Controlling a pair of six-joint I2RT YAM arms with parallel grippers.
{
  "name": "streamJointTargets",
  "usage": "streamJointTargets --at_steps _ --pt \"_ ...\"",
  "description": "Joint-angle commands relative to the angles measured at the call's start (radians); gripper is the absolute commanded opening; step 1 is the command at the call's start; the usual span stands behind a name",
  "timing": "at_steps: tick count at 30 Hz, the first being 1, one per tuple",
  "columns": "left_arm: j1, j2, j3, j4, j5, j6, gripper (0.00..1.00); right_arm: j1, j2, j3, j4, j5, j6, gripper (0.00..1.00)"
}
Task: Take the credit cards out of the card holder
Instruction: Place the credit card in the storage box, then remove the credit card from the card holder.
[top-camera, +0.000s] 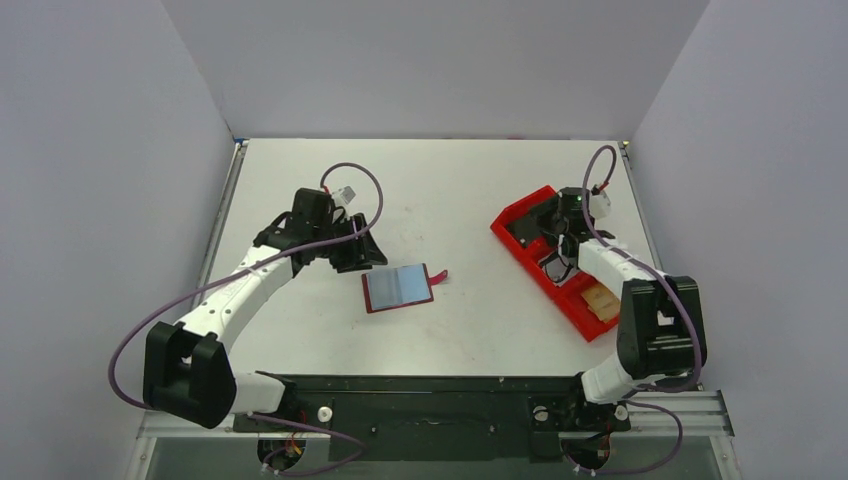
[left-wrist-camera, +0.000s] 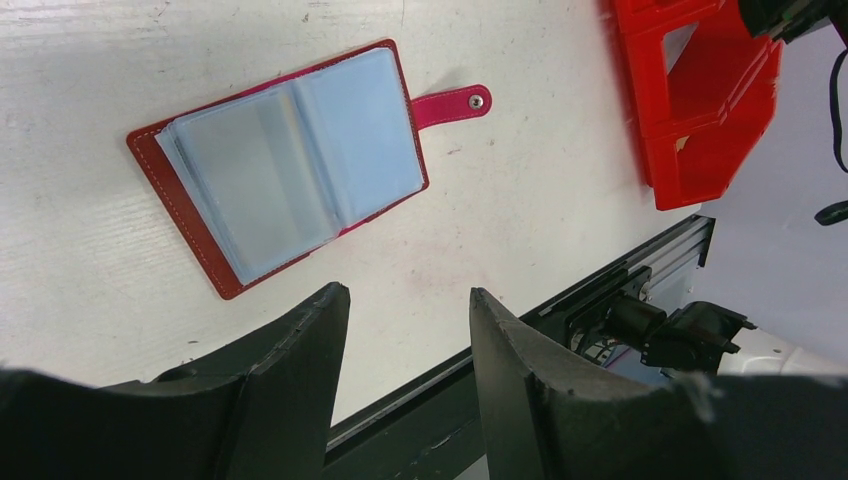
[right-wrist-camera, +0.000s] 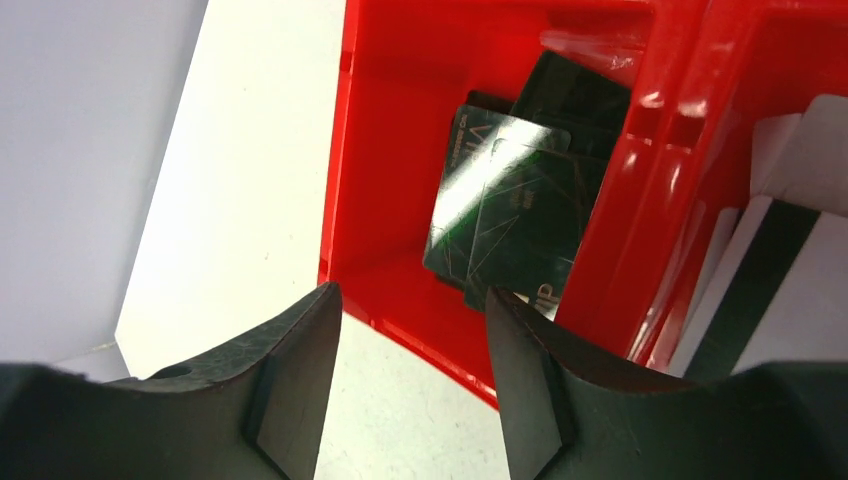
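A white table (top-camera: 470, 180) stands inside pale walls, with two black-and-white robot arms reaching onto it from the near edge.

Left of the table's middle, the card holder (top-camera: 398, 288) lies opened flat. It is dark red, and its clear plastic sleeves look pale blue. Its closing strap (left-wrist-camera: 451, 103), with a metal snap, sticks out to one side and rests on the table. From these views I cannot tell whether a card sits inside the sleeves.

The left gripper (left-wrist-camera: 405, 325) hangs just beside the holder, on its far left side, without touching it. Its two black fingers (left-wrist-camera: 300, 350) are spread apart, and there is only bare table between them.

A bright red plastic compartment tray (top-camera: 512, 228) sits at an angle on the right side of the table, well apart from the holder. The right arm bends over it. The right gripper (right-wrist-camera: 410, 335) is above the tray with its fingers spread and nothing between them.

In the right wrist view, the compartment below the gripper holds several overlapping dark cards (right-wrist-camera: 520, 220). They are black-green with thin gold lines and glare across them. The next compartment, across a red divider, holds a white card with a dark stripe (right-wrist-camera: 770, 270). From above, a tan card (top-camera: 600, 300) lies in the tray compartment nearest the arm bases.
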Motion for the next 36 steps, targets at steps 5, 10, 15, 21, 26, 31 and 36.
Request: streamJointTargets --at_steps 5,10,15,21,26,31,36 --pt "0.004 0.021 0.064 -0.019 -0.02 0.007 0.45 0.134 -0.123 0.072 -0.204 0.048 -0.147 0.52" --pt "0.025 0.023 0.053 -0.045 -0.126 -0.018 0.45 0.343 -0.106 0.138 -0.287 0.031 -0.249 0.52" --pt "0.085 0.035 0.034 -0.077 -0.236 -0.035 0.46 0.569 -0.011 0.263 -0.339 0.061 -0.308 0.52" --pt "0.157 0.058 0.015 -0.092 -0.311 -0.022 0.45 0.759 0.198 0.447 -0.364 0.058 -0.348 0.51" --pt "0.193 0.042 -0.006 -0.093 -0.31 -0.016 0.45 0.839 0.37 0.593 -0.451 0.099 -0.372 0.52" --pt "0.215 0.02 -0.018 -0.101 -0.308 -0.007 0.45 0.877 0.456 0.676 -0.532 0.149 -0.374 0.52" --pt "0.224 0.012 -0.022 -0.103 -0.305 -0.002 0.45 0.891 0.494 0.708 -0.564 0.16 -0.382 0.52"
